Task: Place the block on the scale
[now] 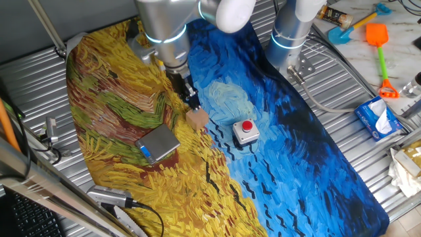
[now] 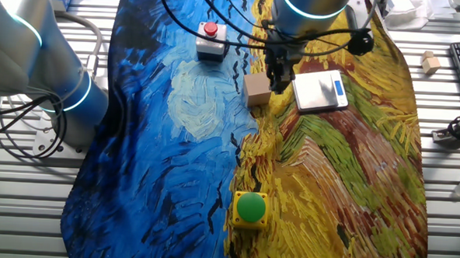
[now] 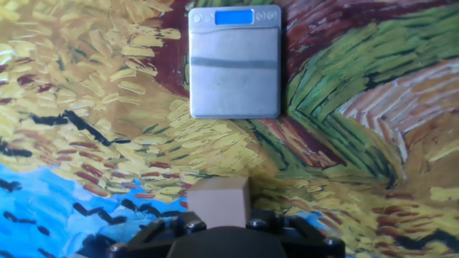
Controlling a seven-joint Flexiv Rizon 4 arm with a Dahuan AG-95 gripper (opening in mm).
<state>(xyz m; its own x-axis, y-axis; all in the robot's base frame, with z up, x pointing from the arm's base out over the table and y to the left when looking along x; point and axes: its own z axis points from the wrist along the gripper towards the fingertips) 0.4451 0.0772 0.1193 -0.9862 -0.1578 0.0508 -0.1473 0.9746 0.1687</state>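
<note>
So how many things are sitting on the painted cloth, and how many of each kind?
Wooden block: 1
Scale: 1
Button boxes: 2, one with a red button and one with a green button
Total: 4

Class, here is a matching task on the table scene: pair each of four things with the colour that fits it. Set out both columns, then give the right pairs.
Things:
1. block
2. scale top
3. button on the grey box
4. button on the yellow box

Colours:
A. green
B. brushed grey
C. light tan
D. red

Pairs: 1-C, 2-B, 3-D, 4-A.
</note>
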